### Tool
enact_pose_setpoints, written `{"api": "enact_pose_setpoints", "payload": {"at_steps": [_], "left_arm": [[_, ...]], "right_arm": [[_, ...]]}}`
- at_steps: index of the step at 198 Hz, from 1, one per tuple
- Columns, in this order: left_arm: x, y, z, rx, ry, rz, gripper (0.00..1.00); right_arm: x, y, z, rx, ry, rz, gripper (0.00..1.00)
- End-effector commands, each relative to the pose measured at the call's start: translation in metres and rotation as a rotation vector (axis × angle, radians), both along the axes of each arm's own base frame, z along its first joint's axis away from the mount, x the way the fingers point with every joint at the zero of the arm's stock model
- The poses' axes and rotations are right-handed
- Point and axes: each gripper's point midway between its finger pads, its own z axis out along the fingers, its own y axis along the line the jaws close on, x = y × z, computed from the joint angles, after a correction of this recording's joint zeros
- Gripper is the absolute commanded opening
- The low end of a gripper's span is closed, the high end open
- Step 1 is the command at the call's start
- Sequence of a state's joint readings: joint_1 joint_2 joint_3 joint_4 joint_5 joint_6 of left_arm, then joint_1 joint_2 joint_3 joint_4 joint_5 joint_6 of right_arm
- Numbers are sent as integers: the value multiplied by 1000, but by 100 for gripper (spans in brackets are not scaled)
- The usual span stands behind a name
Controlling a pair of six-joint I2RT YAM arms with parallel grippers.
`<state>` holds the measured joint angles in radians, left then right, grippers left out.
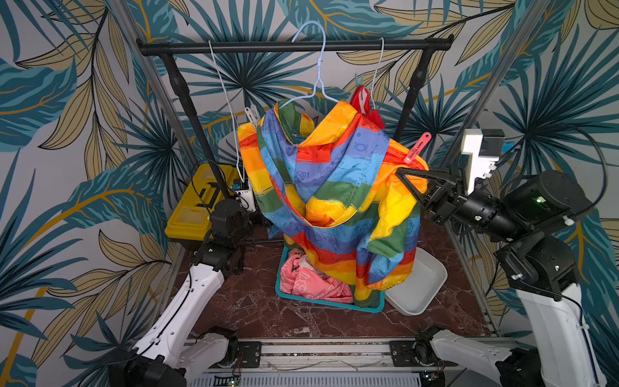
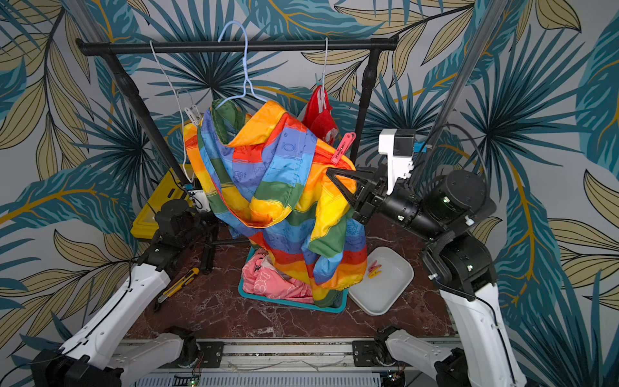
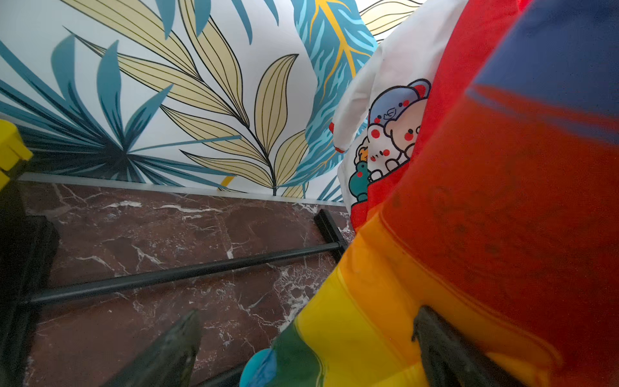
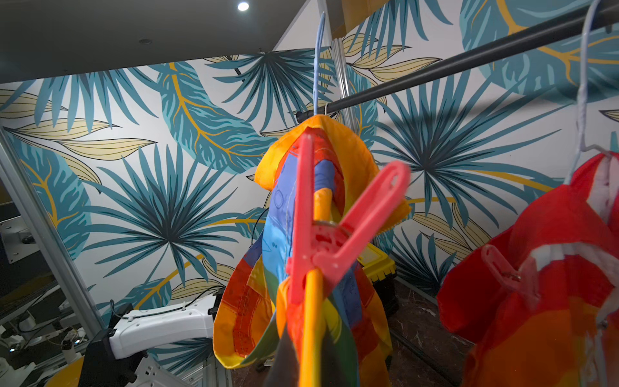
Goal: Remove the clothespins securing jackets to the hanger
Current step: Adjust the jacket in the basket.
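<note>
Pink clothespin (image 1: 416, 148) is gripping the rainbow jacket (image 1: 335, 187) onto its hanger (image 1: 319, 78) shoulder in both top views; right fingers (image 1: 403, 174), pressed together, are pinching fabric just beneath, probably steadying it. Left wrist: left fingers (image 3: 174, 348) are hanging spread by the hem. Right wrist: that clothespin is jutting upward, handles free.

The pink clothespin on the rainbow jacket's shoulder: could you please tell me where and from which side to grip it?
I would pinch the pink clothespin by its two splayed handle legs, above the spring. Come from above, from the side of the right gripper: the handles stick up free of the rainbow jacket, while the lower end bites the fabric.
</note>
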<state>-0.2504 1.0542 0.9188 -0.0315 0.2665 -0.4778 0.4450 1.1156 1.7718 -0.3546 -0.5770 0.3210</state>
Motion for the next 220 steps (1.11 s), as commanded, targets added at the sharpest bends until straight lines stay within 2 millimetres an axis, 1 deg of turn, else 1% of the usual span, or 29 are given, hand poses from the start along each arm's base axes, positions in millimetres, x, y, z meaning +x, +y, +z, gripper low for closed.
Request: {"api": "enact_pose_setpoints", "payload": {"at_steps": [1, 12, 30, 47, 62, 83, 107, 131, 155, 166, 190, 208, 220], "left_arm": [[-9, -16, -17, -9, 32, -69, 100], [-13, -25, -26, 0, 51, -98, 100], [-16, -40, -39, 13, 81, -139, 100], [-18, -50, -52, 18, 114, -163, 100], [-22, -57, -63, 28, 138, -173, 100], [-27, -65, -83, 59, 170, -176, 100], [-32, -75, -107, 80, 226, -192, 100], [-36, -78, -126, 103, 262, -174, 100], [-40, -80, -145, 110, 301, -164, 100], [-42, -81, -153, 128, 311, -157, 100], [-48, -79, -162, 134, 320, -145, 100], [-54, -80, -170, 148, 329, -151, 100], [-58, -82, -175, 159, 336, -158, 100]], "right_arm": [[-6, 2, 29, 70, -151, 33, 0], [1, 7, 19, 53, -136, 41, 0], [5, 11, 2, 34, -118, 47, 0], [5, 8, -11, 27, -112, 30, 0], [3, 6, -27, 12, -91, 23, 0], [0, 0, -52, -6, -69, -9, 0], [5, -6, -83, -45, -20, -62, 0], [5, -9, -110, -69, 20, -74, 0], [16, -11, -143, -77, 83, -98, 0], [16, -10, -155, -72, 112, -88, 0], [12, -20, -178, -64, 158, -128, 0], [11, -26, -201, -71, 217, -155, 0], [11, -33, -221, -82, 258, -198, 0]]}}
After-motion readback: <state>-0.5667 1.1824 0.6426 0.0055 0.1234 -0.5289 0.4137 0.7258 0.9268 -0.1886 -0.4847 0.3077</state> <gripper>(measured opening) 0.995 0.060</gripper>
